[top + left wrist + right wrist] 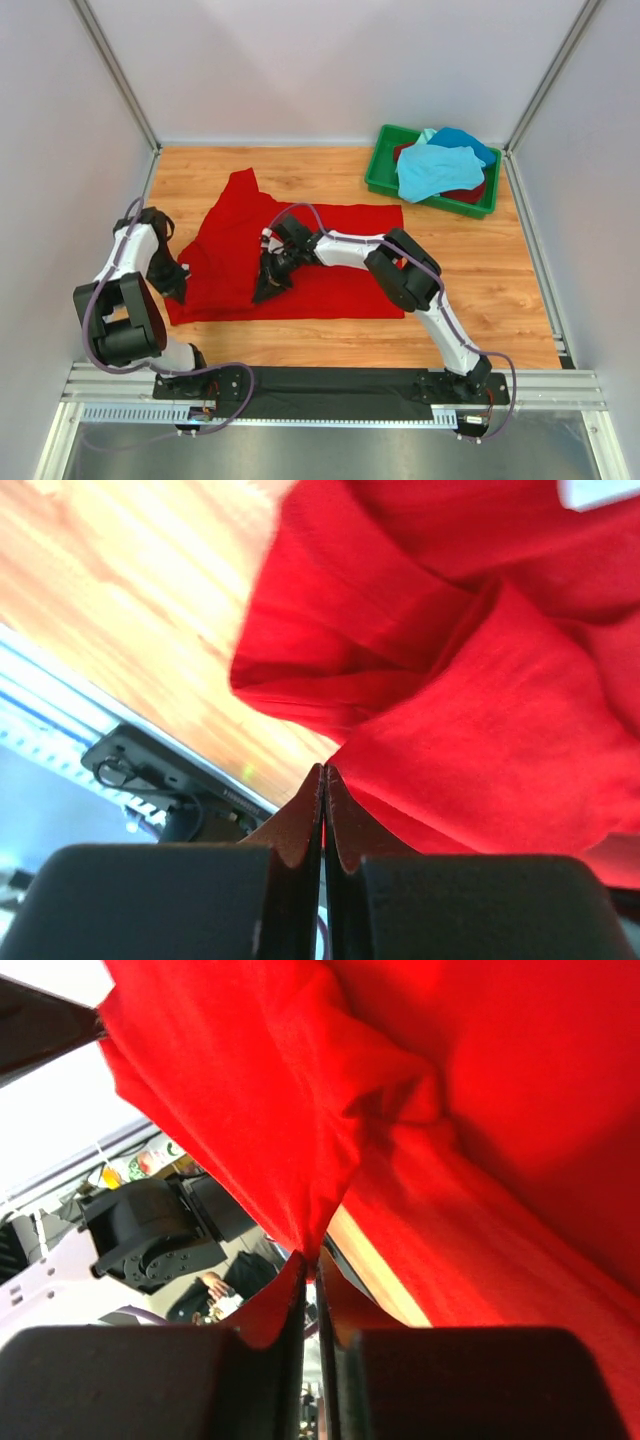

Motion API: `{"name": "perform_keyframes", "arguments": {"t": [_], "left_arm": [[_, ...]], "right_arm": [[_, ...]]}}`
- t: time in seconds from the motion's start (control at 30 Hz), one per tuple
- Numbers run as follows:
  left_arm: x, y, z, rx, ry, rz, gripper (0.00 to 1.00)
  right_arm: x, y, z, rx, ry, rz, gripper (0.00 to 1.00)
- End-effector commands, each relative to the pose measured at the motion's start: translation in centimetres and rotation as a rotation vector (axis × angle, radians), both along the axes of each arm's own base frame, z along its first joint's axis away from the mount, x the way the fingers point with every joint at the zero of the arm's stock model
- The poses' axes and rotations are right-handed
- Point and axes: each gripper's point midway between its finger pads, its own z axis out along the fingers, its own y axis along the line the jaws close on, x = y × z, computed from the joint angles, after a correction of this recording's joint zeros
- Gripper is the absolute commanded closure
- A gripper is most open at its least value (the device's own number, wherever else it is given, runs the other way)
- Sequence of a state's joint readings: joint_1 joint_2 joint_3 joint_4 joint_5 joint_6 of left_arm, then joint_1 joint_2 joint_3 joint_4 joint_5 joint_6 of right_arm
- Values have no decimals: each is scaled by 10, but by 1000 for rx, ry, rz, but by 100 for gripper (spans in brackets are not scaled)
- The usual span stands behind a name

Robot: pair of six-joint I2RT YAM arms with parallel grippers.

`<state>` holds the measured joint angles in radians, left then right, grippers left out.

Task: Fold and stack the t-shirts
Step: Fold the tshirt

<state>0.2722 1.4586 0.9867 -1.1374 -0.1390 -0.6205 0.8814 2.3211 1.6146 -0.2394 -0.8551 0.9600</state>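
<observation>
Left fingers [293,832] pinching soft, creased red t-shirt [480,730], wood-grain table [150,610]

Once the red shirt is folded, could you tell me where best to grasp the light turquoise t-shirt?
Pinch the light turquoise t-shirt at a raised crumple near its middle, coming straight down from above. It lies bunched uppermost in the green bin, whose walls would likely block a sideways approach.

I work in a lab test cell: white panels [330,60] in aluminium framing [117,70] rise beyond and either side of my right claw [268,290], with a wooden tabletop [480,270] beneath it and a metal mounting rail [555,385] behind.
</observation>
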Motion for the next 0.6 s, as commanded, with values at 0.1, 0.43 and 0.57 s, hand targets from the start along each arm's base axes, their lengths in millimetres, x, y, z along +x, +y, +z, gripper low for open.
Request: {"name": "perform_keyframes", "arguments": {"t": [0.1, 0.43, 0.57], "left_arm": [[-14, 21, 12, 100, 67, 94, 78], [35, -2, 33, -11, -222, 20, 70], [46, -19, 23, -122, -261, -30, 76]], "right_arm": [[8, -10, 22, -13, -136, 69, 60], [39, -15, 38, -114, -312, 50, 59], [35, 2, 43, -71, -243, 38, 68]]}}
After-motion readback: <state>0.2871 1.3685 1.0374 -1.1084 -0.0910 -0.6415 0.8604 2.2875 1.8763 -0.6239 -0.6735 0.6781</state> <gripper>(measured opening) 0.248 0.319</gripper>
